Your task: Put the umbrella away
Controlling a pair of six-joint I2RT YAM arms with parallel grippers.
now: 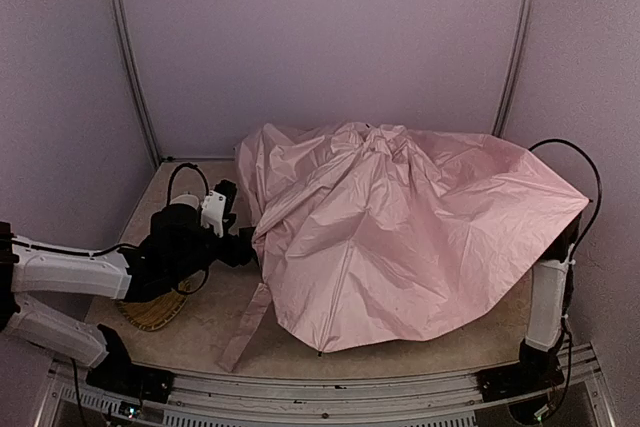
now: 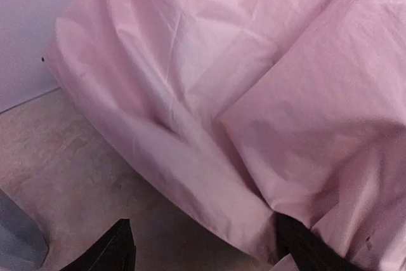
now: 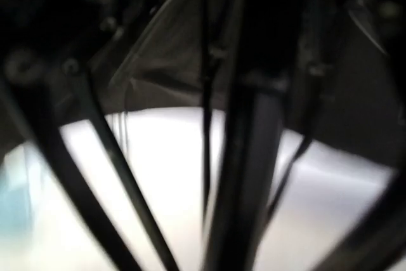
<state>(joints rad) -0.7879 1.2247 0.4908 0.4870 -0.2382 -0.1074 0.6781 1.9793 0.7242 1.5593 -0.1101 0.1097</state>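
Pink, shiny fabric fills the top view: the umbrella [image 1: 400, 237] is open, canopy up, held by the right claw above the middle and right of the tan surface [image 1: 200, 337]. Its shaft and handle are hidden beneath. The left claw [image 1: 243, 245] sits at the canopy's left edge, above a partly covered woven mat [image 1: 150, 315]. The right arm [image 1: 546, 302] disappears under the fabric, so its claw is hidden.

From the left wrist, two black fingertips [image 2: 120, 251] stand wide apart at the bottom edge, cut off by the frame. The canopy's folded hem lies between them, and the right fingertip is partly tucked behind fabric.

The right wrist view is dark and blurred. Thin black ribs [image 3: 95, 157] and a thicker shaft [image 3: 244, 176] cross it. That claw is nearly closed, most likely on part of the umbrella.
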